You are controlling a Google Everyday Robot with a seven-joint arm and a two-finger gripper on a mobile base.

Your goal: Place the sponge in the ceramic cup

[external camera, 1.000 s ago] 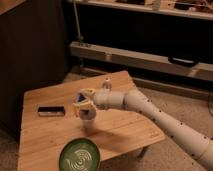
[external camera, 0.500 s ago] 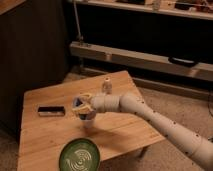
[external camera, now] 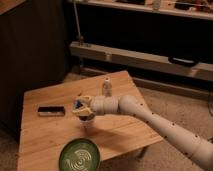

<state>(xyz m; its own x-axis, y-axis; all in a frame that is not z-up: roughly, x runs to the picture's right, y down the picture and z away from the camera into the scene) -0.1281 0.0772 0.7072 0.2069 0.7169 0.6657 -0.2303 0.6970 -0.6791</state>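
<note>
The white ceramic cup [external camera: 88, 123] stands near the middle of the wooden table [external camera: 50, 140], mostly covered from above by my gripper [external camera: 81, 107]. The gripper sits right over the cup's rim, reaching in from the right. A bit of the bright-blue sponge [external camera: 79, 103] shows between its fingers, just above the cup. The cup's opening is hidden behind the gripper.
A green glassy bowl [external camera: 79, 156] sits at the table's front edge. A flat black-and-white bar [external camera: 51, 110] lies to the left. A slim pale bottle [external camera: 106, 87] stands behind the arm. Dark cabinet at left, shelving behind.
The gripper with the sponge has shifted slightly left and down onto the cup, and the arm has stretched further over the table.
</note>
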